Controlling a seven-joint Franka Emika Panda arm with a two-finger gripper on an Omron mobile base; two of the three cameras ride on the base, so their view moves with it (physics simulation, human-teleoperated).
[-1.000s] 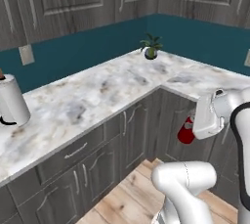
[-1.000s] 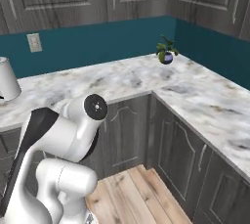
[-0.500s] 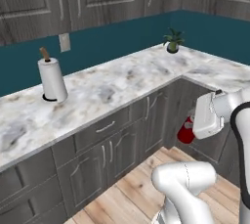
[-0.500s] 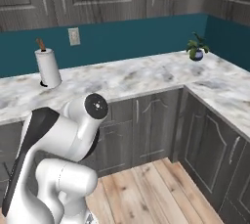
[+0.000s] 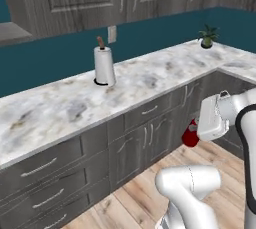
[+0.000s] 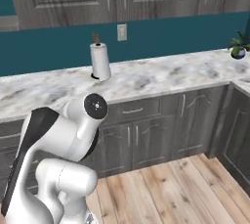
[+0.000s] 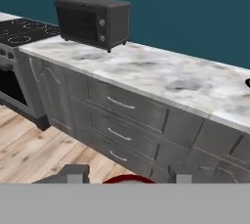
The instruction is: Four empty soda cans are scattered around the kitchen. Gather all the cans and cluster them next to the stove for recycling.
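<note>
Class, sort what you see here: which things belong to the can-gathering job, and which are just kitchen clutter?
Job: red soda can held in the tool; stove, the drop-off spot.

Clutter: paper towel roll, potted plant, microwave.

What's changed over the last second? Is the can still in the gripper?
The base has turned, so the whole view has swung: the potted plant slid right toward the far corner and the paper towel roll came into mid-counter. That is camera motion, not the things moving. The red soda can stays held in the gripper, carried low beside the cabinets; the arm pose is unchanged.
</note>
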